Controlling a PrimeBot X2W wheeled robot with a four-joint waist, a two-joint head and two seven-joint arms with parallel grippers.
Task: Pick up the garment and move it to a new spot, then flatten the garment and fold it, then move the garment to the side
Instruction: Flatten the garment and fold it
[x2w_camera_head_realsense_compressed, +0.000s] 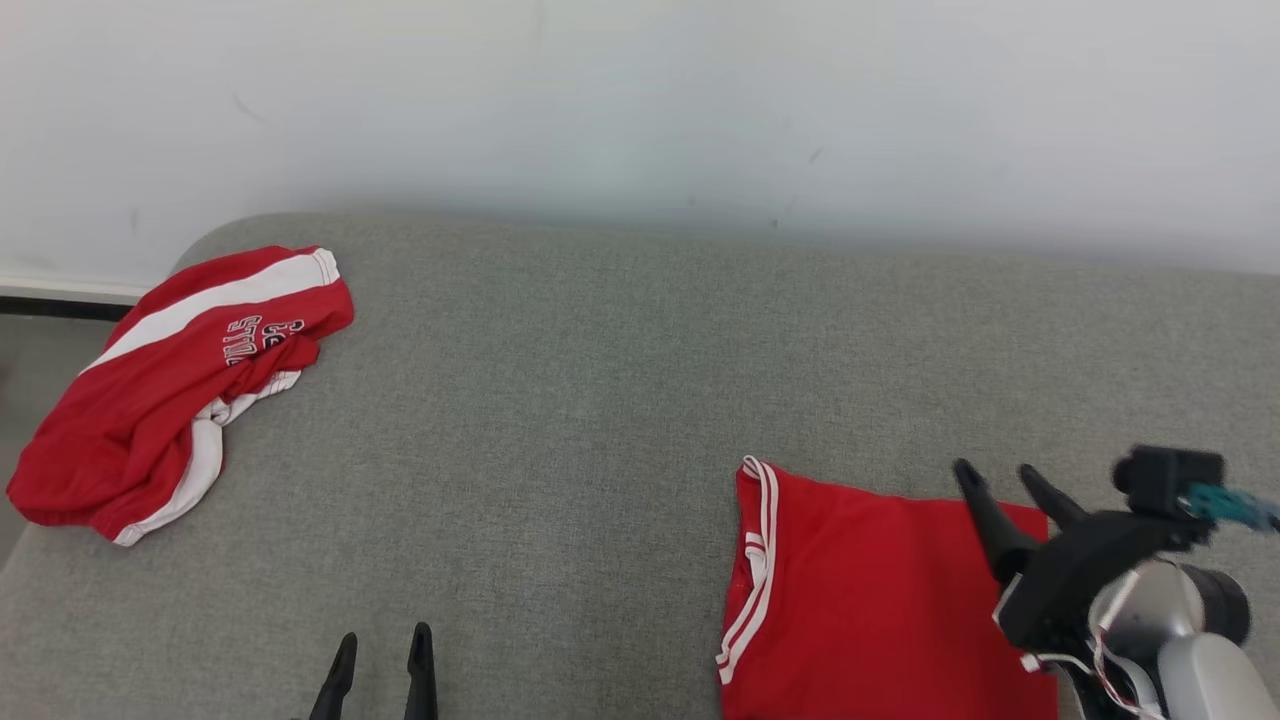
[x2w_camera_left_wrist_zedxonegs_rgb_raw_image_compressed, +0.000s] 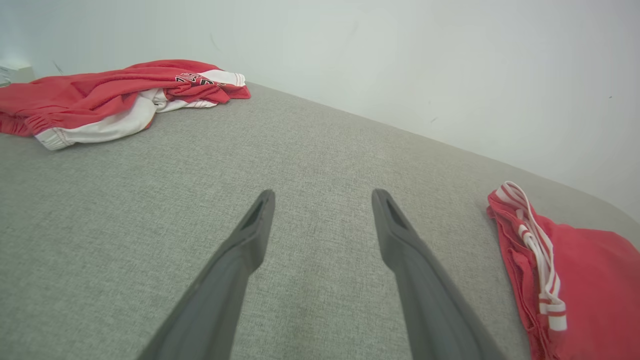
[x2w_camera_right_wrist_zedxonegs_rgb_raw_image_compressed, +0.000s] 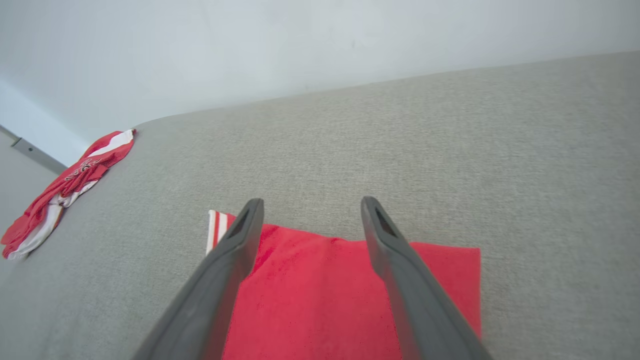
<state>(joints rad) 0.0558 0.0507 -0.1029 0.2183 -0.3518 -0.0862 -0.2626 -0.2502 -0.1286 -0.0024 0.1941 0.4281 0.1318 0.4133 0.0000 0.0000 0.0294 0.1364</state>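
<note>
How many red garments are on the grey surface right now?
2. The crumpled garment lies at the far left corner; the folded garment lies flat at the near right, under the open right gripper, its near edge cut off by the frame.

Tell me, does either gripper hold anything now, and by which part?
Nothing is held: left gripper and right gripper are open and empty; the folded garment lies ungripped.
</note>
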